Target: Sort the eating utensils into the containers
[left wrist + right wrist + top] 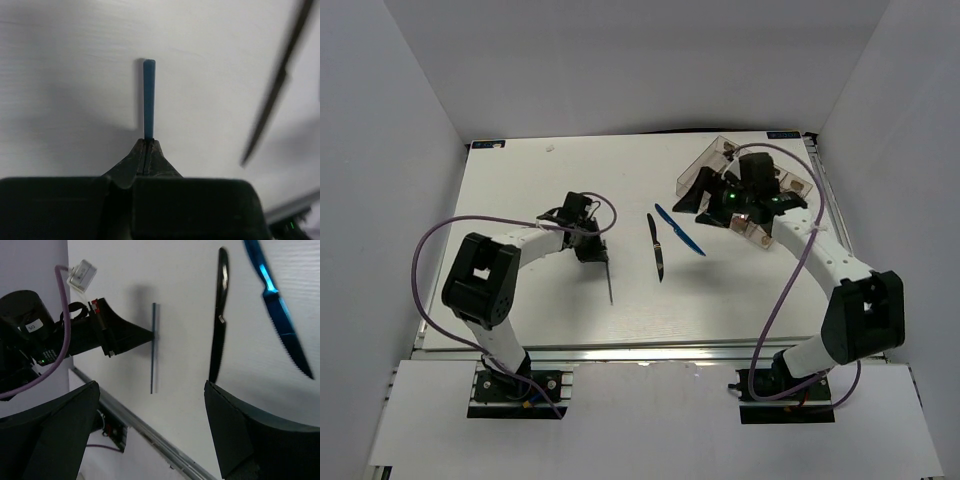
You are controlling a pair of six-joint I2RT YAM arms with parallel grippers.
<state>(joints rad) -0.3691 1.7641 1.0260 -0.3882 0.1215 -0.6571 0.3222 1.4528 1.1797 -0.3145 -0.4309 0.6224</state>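
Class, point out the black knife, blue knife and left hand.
black knife (pixel 656 247): top external view, its middle.
blue knife (pixel 680 230): top external view, its middle.
left hand (pixel 148 141): left wrist view, between its shut fingertips.

White tubular links and boxy black joint housings make up the left arm (pixel 480 285) and right arm (pixel 860 315); a lilac cable (pixel 416 268) loops along each. The right end effector (pixel 152 435) has matte-black fingers (pixel 260 440).

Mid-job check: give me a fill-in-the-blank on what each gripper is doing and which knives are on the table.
The left gripper is ___ on a thin bluish utensil.
The right gripper, near the tray, has its jaws ___.
Beside the blue knife on the table lies a knife coloured ___.
Missing words: shut; open; black.
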